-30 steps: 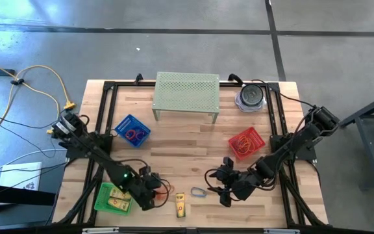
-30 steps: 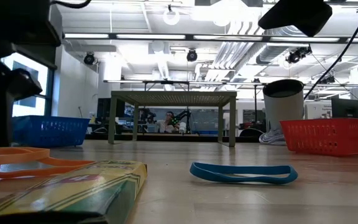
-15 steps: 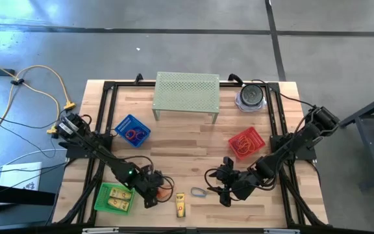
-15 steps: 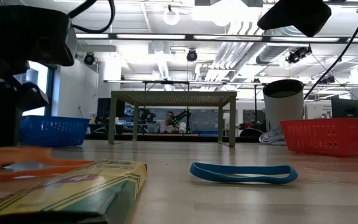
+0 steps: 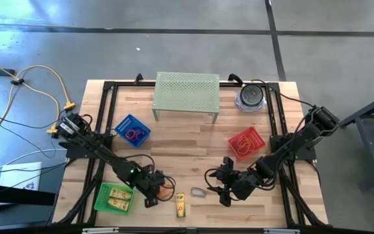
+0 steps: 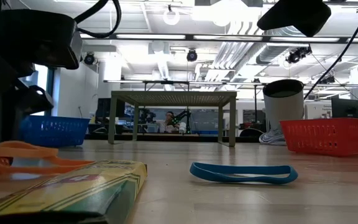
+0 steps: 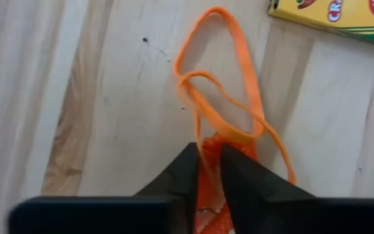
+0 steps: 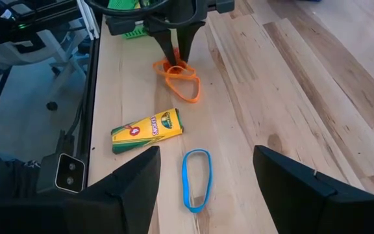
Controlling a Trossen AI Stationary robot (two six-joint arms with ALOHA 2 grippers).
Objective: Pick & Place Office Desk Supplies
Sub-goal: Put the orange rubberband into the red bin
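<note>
An orange rubber band (image 7: 223, 78), twisted into two loops, lies on the wooden table near its front edge, left of centre (image 5: 167, 193). My left gripper (image 7: 210, 170) is down on its near end and shut on it (image 5: 162, 190). Right of the band are a yellow crayon box (image 5: 181, 204) and a blue rubber band (image 5: 198, 192), both flat on the table. My right gripper (image 8: 203, 195) hangs open above and just right of the blue band (image 8: 195, 179), touching nothing. My left gripper pinches the orange band's end (image 7: 208, 146) between its two fingers. The fingers slant down from the table's left side. The rest of the band (image 8: 180, 83) lies slack on the table beyond the fingertips.
A green basket (image 5: 115, 197) sits at the front left, a blue basket (image 5: 132, 130) with bands farther back, a red basket (image 5: 247, 143) with bands on the right. A pale green perforated stand (image 5: 186, 94) and a round dark container (image 5: 250, 96) stand at the far edge.
My left gripper has moved a little down onto the orange band. In the low view the band's end by the fingers has drawn together and risen slightly; the rest stays on the table.
</note>
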